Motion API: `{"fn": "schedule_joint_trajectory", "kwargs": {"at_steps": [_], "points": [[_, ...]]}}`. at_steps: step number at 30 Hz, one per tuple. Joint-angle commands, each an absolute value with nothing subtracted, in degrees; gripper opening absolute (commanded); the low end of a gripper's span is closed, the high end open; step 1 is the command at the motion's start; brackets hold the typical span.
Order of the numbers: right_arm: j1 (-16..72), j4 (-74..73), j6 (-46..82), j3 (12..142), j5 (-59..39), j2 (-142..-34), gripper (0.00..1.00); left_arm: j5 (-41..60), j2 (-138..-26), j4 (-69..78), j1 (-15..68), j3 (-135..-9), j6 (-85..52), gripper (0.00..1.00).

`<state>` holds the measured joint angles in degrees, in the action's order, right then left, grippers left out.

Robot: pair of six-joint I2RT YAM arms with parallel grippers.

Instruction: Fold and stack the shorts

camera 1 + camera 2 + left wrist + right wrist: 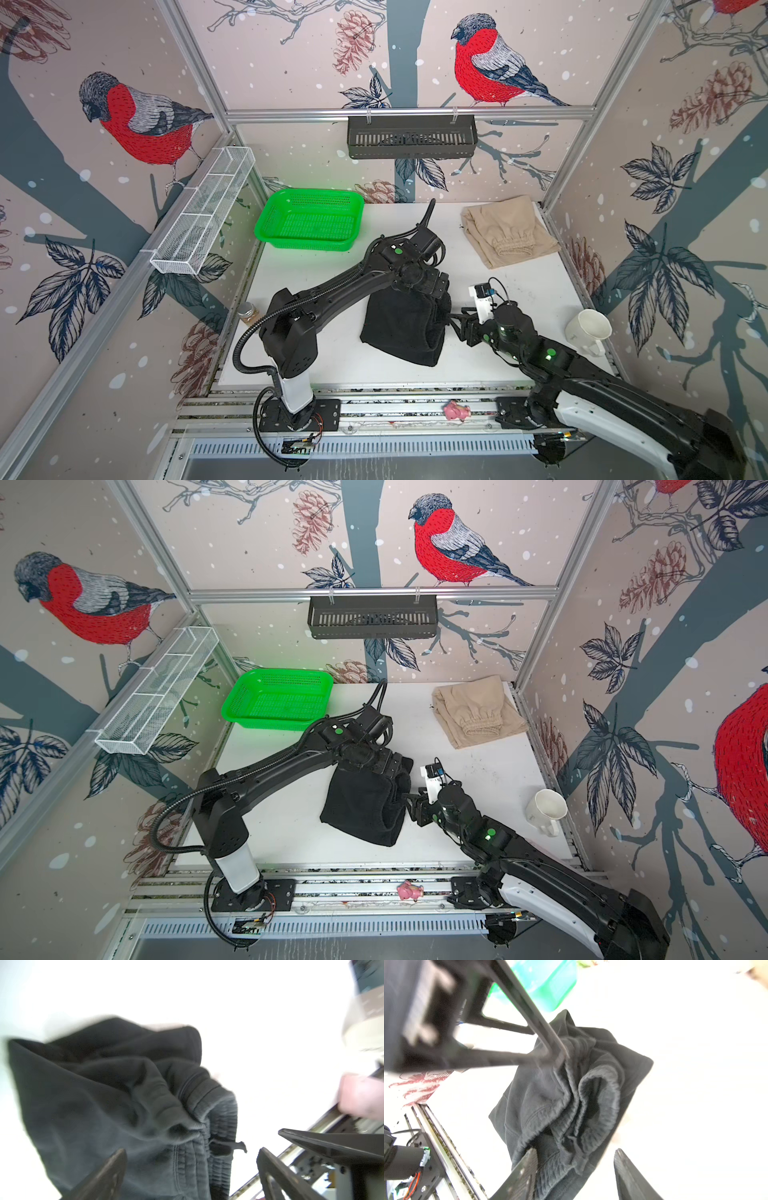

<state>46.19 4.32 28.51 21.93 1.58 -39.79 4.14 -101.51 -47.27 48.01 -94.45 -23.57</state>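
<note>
The black shorts (pixel 401 328) (pixel 359 808) lie bunched and folded over in the middle of the white table (pixel 519 291). Their ribbed waistband (pixel 220 1118) (pixel 608 1097) faces right. My left gripper (pixel 434 291) (pixel 190 1159) hovers over the far right corner of the black shorts, jaws wide apart and gripping nothing. At the waistband's right edge my right gripper (pixel 455 322) (pixel 575 1159) is half open and closing. The beige shorts (pixel 507 237) (pixel 478 715) lie folded at the back right, their elastic waistband showing.
A green basket (pixel 309 220) stands at the back left. A white mug (pixel 588 330) lies on the right edge and a small jar (pixel 248 312) stands on the left edge. A pink toy (pixel 456 411) rests on the front rail. A black wall basket (pixel 411 135) and a white wire rack (pixel 203 216) hang above.
</note>
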Motion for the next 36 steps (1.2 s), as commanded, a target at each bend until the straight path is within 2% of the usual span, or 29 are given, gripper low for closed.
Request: {"fn": "schedule_joint_trajectory", "kwargs": {"at_steps": [1,7,11,13,15,17,21,23,28,32,36], "points": [[45.25,9.90,27.77,25.60,1.99,-39.84,0.55,1.51,-98.58,-51.61,45.21,-95.93,-23.18,0.97],[47.01,2.72,24.08,35.11,-3.82,-51.77,0.29,0.23,-87.34,-42.44,35.09,-84.05,-24.25,0.97],[50.77,-2.28,21.62,42.02,-5.26,-64.03,0.23,0.67,-79.02,-31.44,30.33,-71.99,-27.30,0.96],[50.98,-1.15,20.83,46.48,-6.46,-70.55,0.20,2.13,-74.84,-26.05,28.49,-66.06,-29.29,0.89],[50.98,-1.80,19.66,49.39,-6.97,-76.07,0.19,2.66,-71.03,-22.05,27.64,-61.13,-29.78,0.76],[49.90,-3.47,18.84,51.22,-8.80,-80.69,0.19,1.93,-68.45,-21.85,26.65,-58.51,-29.67,0.64],[47.11,-3.07,17.25,54.60,-11.54,-88.32,0.16,2.53,-66.76,-22.58,25.86,-55.66,-28.77,0.48],[45.96,-2.10,17.01,55.04,-11.67,-89.72,0.14,3.96,-66.53,-21.33,25.85,-53.93,-29.11,0.43],[41.75,-2.57,18.90,48.73,-11.20,-86.44,0.12,8.34,-67.21,-16.63,25.91,-50.12,-29.17,0.40],[37.18,-8.06,21.64,40.32,-13.96,-83.50,0.10,15.87,-68.67,-10.05,25.96,-46.82,-28.08,0.34],[33.45,-14.03,23.13,33.78,-16.39,-82.10,0.09,18.88,-69.62,-2.64,26.73,-42.07,-28.58,0.29]]}}
